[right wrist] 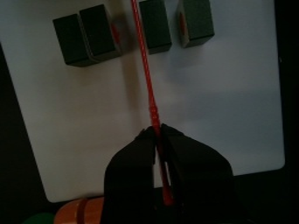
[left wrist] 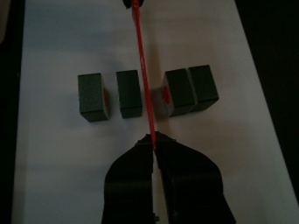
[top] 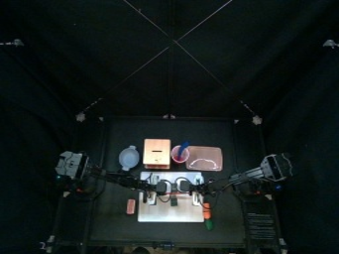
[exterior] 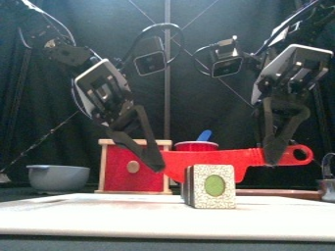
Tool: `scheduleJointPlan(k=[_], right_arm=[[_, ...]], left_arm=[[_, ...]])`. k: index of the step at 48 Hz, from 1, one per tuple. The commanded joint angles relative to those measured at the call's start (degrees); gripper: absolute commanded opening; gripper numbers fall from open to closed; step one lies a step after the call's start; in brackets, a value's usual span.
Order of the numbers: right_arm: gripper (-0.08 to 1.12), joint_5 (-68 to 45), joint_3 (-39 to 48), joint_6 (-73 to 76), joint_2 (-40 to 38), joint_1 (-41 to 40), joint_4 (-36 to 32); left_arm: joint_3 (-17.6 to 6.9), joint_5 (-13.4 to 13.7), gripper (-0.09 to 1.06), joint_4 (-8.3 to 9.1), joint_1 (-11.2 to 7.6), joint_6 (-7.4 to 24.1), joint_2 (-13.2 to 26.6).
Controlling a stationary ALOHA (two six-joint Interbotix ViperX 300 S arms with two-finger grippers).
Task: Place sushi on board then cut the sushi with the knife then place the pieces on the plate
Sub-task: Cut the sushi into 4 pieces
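both grippers are holding the red knife point(exterior: 216, 157), one at each end, so that it is lying level across the front of the surface. the left gripper point(exterior: 147, 147) is pinching the blade end, its jaws closed down to a thin slit on the red plastic. the right gripper point(exterior: 272, 157) is clamping the handle end the same way, jaws narrow and tight, with the handle's ring sticking out past it toward the right.

the sushi roll point(left wrist: 128, 94) is lying on the white cutting board point(left wrist: 65, 166) as four dark green blocks in a row. in the left wrist view the knife is showing edge-on as a thin red line, running from the jaws across the row and passing between the second and third blocks. the gap there is wider than the gaps between the other blocks. the right wrist view is showing the same line crossing the row from the other side.

in the front view only the near end block is showing, a pale speckled face with a green centre. the knife's lower edge is sitting behind it, lower than its top, and whether the two are touching cannot be told.

behind the board, the blue-grey bowl point(exterior: 59, 177) is standing at the left, and the wooden box point(exterior: 131, 167) with its red drawer front is just right of it. the red cup point(exterior: 197, 147) is holding a blue knife point(exterior: 205, 134). the pink tray point(top: 205, 159) is lying at the back right, apart from the sushi.
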Motion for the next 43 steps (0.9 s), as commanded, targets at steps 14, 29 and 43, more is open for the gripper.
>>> scheduleJointPlan(k=[14,29,43], right_arm=[[0.4,-0.3,-3.4,0.6,-4.0,2.0,0.8],[0.4,-0.4,-3.6,0.6,-3.9,3.9,3.0],[0.4,-0.4,-3.6,0.6,-2.7,3.9,3.0]], left_arm=[[-0.4,-0.6,0.35,1.49,-3.6,0.0,-5.0],[-0.3,-0.5,0.35,0.62,-5.89,-0.2,-4.4],[-0.4,-0.5,0.35,-0.79,-5.89,-0.2,-3.0]])
